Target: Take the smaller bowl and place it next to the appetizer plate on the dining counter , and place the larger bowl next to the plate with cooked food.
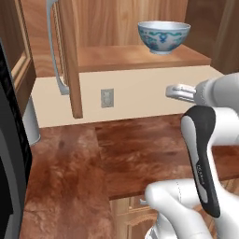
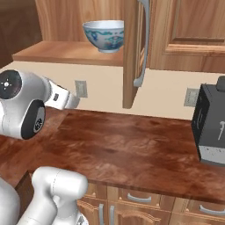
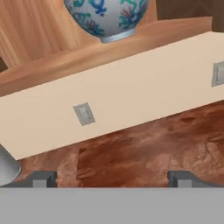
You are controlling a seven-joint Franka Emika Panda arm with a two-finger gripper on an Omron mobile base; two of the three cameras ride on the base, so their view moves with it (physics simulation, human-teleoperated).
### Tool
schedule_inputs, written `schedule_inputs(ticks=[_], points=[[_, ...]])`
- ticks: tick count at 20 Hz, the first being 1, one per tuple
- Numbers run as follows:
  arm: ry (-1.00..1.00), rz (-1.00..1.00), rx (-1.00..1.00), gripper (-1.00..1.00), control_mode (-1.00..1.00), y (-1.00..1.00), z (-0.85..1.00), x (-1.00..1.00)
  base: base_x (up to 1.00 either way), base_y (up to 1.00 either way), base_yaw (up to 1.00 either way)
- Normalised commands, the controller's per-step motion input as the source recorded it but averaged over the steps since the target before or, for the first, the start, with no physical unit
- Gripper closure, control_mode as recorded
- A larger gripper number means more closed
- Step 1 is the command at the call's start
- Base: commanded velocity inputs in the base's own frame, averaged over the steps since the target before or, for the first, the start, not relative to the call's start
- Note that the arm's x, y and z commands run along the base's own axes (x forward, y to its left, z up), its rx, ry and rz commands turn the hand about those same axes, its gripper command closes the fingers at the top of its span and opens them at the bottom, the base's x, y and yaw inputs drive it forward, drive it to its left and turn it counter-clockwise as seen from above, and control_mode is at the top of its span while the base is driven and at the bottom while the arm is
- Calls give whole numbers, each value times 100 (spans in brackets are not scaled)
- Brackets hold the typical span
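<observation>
Nearest you, the white arm rose from the base and bent forward over the counter (image 1: 140,158), a reddish-brown polished wood-grain top. In your hand view, the claw (image 3: 112,178) showed its two dark fingertips (image 3: 41,178) set far apart at the bottom edge, spread wide with nothing between them, hovering above the counter and touching nothing. In your left base view the claw (image 1: 179,91) pointed toward the cream back wall, clear of the counter top; in your right base view the claw (image 2: 66,100) sat just in front of the wall outlet (image 2: 80,88).

On the counter to the right in your right base view stood a black boxy appliance (image 2: 213,127), well apart from the arm.

Beyond the counter ran the cream wall (image 1: 135,100) with its outlet. Above it, an open cabinet door (image 2: 131,52) hung edge-on with a long silver handle (image 2: 143,44).

Farthest and highest, the larger bowl (image 1: 163,36) stood upright on the wooden cabinet shelf (image 1: 140,57), white with a blue pattern outside and a pale inside. It sat near the front edge of the shelf, above and beyond the claw and well apart from it.
</observation>
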Motion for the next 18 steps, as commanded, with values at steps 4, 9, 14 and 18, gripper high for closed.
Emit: schedule_inputs(ticks=[4,9,14,18], points=[[-11,-18,15,-100,-100,3,74,-19,0,0,0],[-13,-23,19,-100,-100,0,68,-11,0,0,0],[-15,-22,25,-100,-100,1,60,-10,0,0,0],[-15,-21,39,-100,-100,0,32,0,0,0,0]])
